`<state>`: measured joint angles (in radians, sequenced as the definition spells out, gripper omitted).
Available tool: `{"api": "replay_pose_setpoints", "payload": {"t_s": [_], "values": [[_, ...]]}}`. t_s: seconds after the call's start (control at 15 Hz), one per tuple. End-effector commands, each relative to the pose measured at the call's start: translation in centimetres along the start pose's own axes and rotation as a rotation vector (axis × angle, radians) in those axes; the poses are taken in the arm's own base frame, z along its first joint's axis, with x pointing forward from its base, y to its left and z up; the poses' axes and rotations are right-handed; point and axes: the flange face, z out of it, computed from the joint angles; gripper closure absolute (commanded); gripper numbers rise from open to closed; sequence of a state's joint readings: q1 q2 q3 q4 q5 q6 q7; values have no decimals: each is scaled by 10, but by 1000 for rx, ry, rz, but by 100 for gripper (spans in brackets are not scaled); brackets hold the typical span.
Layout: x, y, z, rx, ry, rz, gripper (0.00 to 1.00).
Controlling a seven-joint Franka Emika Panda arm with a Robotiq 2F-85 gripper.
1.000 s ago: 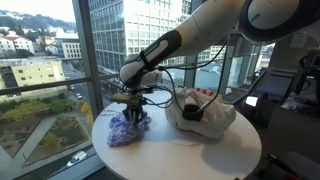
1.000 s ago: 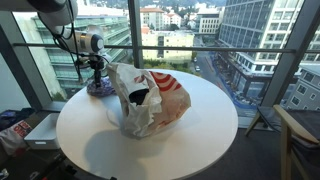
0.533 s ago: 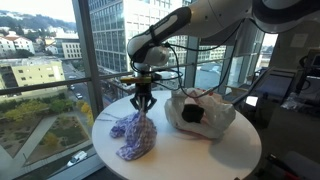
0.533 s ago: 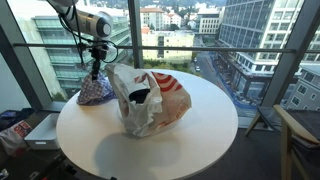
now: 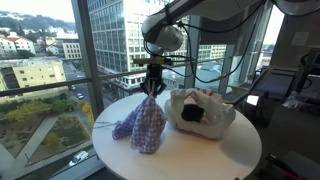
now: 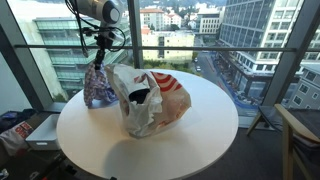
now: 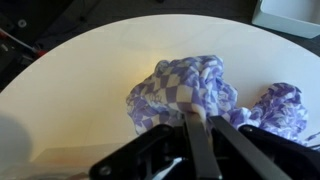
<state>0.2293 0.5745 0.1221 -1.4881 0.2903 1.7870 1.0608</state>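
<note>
A purple-and-white checked cloth [image 5: 141,125] hangs from my gripper [image 5: 152,92], its lower folds still reaching the round white table [image 5: 180,160]. In the other exterior view the cloth [image 6: 97,87] dangles at the table's far left edge under the gripper [image 6: 98,64]. The wrist view looks down along the shut fingers [image 7: 203,140], which pinch a fold of the cloth [image 7: 185,88] with the tabletop [image 7: 80,90] below. Beside it lies a crumpled white and red plastic bag [image 5: 202,113], also seen mid-table [image 6: 148,100].
Floor-to-ceiling windows with dark frames [image 6: 133,40] stand right behind the table. A chair [image 6: 298,135] is at one side, and a box with clutter [image 6: 18,130] sits on the floor near the table's edge.
The gripper has risen from the table, shut on the cloth, lifting it from a heap into a hanging drape and shifting toward the bag.
</note>
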Motion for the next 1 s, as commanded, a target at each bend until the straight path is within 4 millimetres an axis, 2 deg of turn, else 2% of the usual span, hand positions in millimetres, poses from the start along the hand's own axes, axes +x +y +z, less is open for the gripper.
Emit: {"api": "replay_pose_setpoints", "payload": {"t_s": [0.0, 0.2, 0.47, 0.73, 0.93], "values": [[-5, 27, 7, -99, -28, -14, 98], [-8, 46, 17, -230, -74, -3, 98], [-6, 77, 21, -379, -50, 35, 99], [-5, 108, 4, -390, -15, 60, 99], [-9, 115, 1, -374, -5, 20, 99]]}}
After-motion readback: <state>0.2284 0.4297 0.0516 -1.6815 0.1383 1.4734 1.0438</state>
